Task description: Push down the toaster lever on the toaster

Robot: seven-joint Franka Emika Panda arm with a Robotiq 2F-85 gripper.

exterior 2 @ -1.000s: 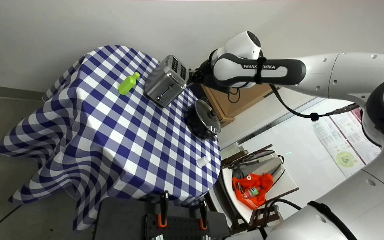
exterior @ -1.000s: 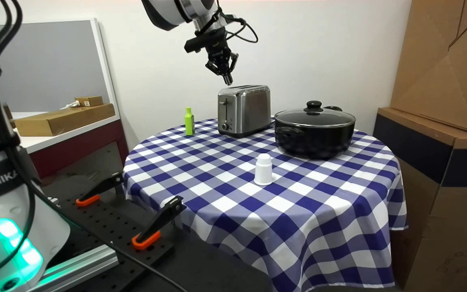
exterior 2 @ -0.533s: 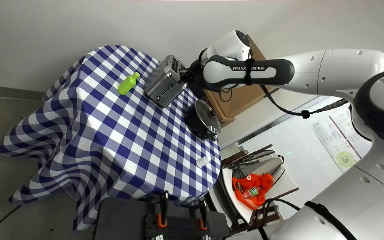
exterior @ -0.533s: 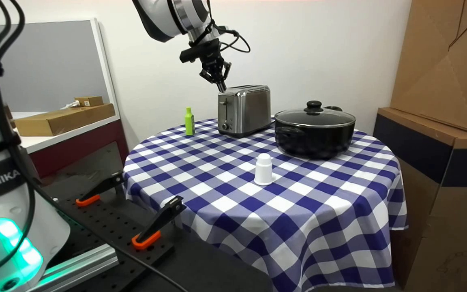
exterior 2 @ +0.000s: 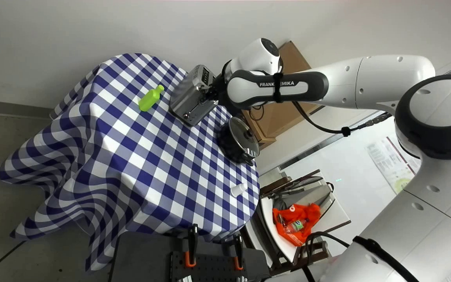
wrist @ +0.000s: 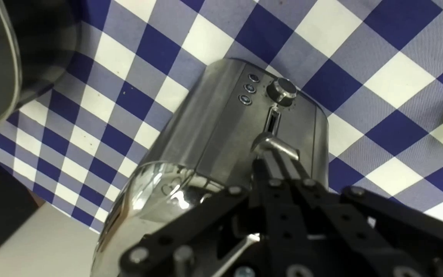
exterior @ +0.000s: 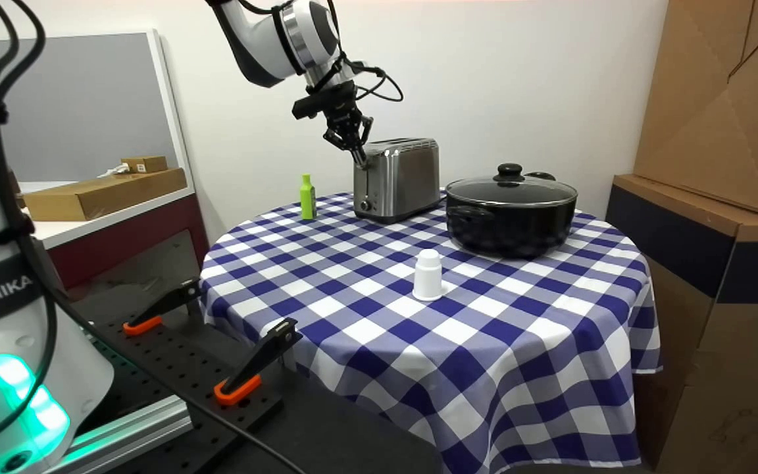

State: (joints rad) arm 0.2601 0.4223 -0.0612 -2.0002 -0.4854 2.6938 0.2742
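Left to right, our hand [exterior: 359, 160], pinched narrow around nothing visible, is at the front of the toaster [exterior: 405, 181], which stands on the surface [exterior: 326, 276] beside the black pot [exterior: 510, 227]. The lever [wrist: 277, 145] looks up, its slot [wrist: 272, 120] bare below, so we judge the reach nearly done and the push left. Since half a second ago, the hand has dropped from the toaster's top edge to lever height.

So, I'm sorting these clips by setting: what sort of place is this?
Probably a robotics lab staged as a kitchen: a robot arm, large cardboard boxes, and a toaster on a checked tablecloth.
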